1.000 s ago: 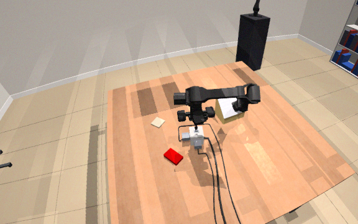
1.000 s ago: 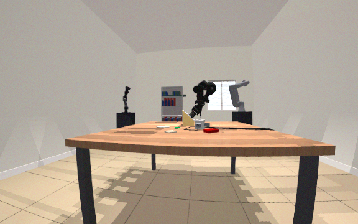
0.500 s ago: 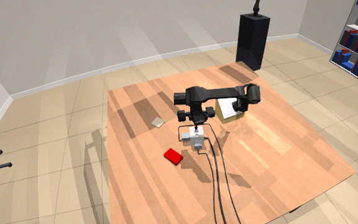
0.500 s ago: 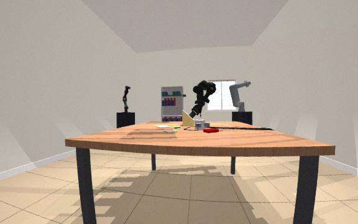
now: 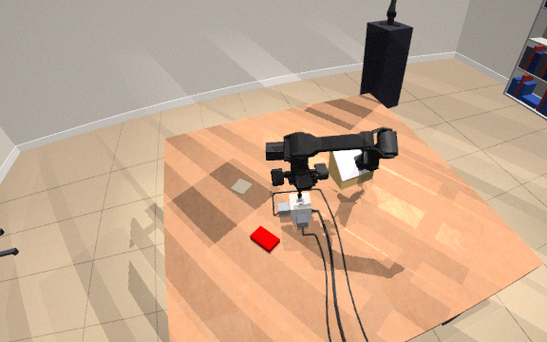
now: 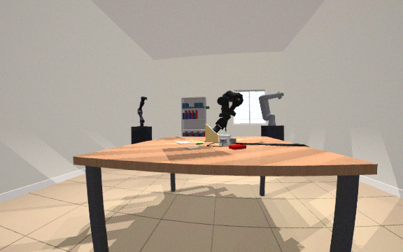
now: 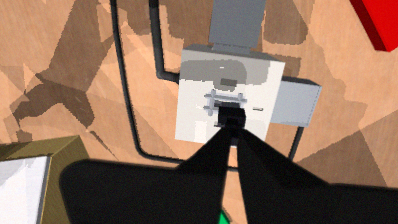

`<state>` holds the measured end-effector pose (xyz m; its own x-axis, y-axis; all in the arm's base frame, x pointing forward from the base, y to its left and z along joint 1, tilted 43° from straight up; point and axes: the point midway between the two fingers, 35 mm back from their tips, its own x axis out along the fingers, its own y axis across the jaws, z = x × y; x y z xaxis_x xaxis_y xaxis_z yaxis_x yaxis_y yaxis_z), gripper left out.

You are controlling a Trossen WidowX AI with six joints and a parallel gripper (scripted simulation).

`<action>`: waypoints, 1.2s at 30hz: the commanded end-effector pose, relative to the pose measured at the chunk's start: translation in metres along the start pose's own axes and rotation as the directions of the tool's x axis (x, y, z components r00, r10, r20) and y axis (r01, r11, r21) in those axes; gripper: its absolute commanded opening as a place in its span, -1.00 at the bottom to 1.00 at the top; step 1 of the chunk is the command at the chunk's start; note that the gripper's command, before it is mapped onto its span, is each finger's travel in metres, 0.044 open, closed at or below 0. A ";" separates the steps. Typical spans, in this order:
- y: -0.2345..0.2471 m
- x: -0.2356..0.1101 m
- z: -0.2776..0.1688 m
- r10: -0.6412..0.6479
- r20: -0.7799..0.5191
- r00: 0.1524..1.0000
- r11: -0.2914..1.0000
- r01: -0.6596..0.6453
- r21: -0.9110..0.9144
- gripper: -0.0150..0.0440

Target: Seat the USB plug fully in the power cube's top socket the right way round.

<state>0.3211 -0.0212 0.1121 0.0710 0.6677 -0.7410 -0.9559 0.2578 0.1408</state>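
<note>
The white power cube stands on the table. Its top socket shows as a silvery outline in the wrist view. My gripper points down over the cube's top and is shut on the small black USB plug. The plug is at the near edge of the socket outline in the wrist view. The fingers and the plug's body hide its lower end, so I cannot tell how deep it sits, or whether it is in the socket at all. Which way round it faces is not clear either.
Grey blocks sit against two cube sides, with black cables around. A red box lies nearby. A wedge stands beside the arm. A beige pad and a green piece lie on the table.
</note>
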 end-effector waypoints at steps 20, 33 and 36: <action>0.001 0.003 -0.002 0.001 -0.006 1.000 1.000 -0.001 0.016 -0.49; 0.001 0.005 -0.002 0.001 -0.008 1.000 1.000 -0.001 0.023 -0.49; 0.001 0.005 -0.003 0.001 -0.009 1.000 1.000 -0.001 0.025 -0.49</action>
<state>0.3202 -0.0194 0.1079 0.0696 0.6650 -0.7436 -0.9499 0.2718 0.1542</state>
